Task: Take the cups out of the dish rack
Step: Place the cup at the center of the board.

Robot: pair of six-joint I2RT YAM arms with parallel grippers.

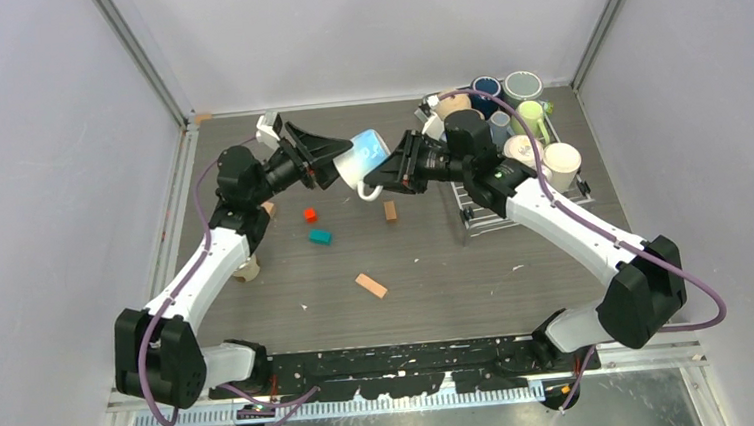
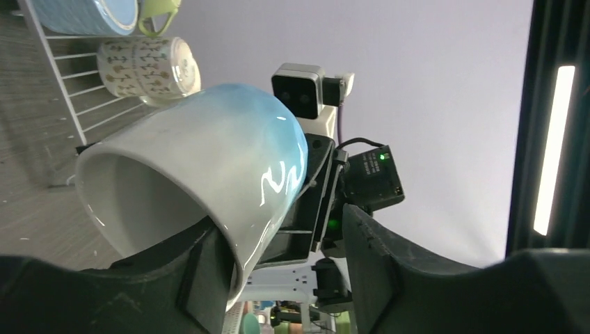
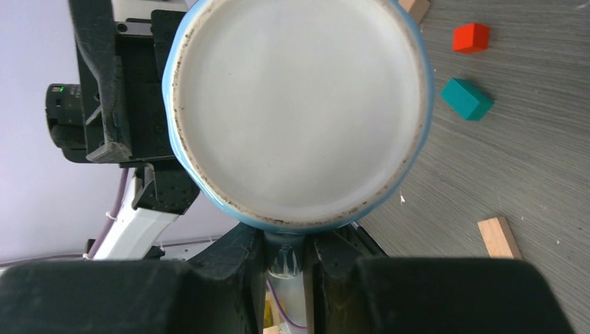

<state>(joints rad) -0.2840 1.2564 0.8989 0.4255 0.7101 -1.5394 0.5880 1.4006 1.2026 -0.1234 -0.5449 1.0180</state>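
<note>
A light blue cup (image 1: 362, 158) hangs on its side above the table's middle, between both grippers. My right gripper (image 1: 383, 180) is shut on its handle (image 3: 284, 261), and the cup's white base (image 3: 296, 104) fills the right wrist view. My left gripper (image 2: 282, 229) straddles the cup's rim (image 2: 209, 153). One finger (image 2: 198, 268) lies inside the mouth against the wall, and the other finger (image 2: 389, 264) stands clear of the outside, so the jaws are open. The dish rack (image 1: 484, 221) at the right holds several cups, among them a white one (image 1: 561, 163) and a grey-green one (image 1: 524, 85).
Small blocks lie on the table below the cup: red (image 1: 309, 215), teal (image 1: 320, 237), and two wooden ones (image 1: 390, 210) (image 1: 371, 286). A tan object (image 1: 247, 270) sits half hidden beside the left arm. Walls close in the left, right and back.
</note>
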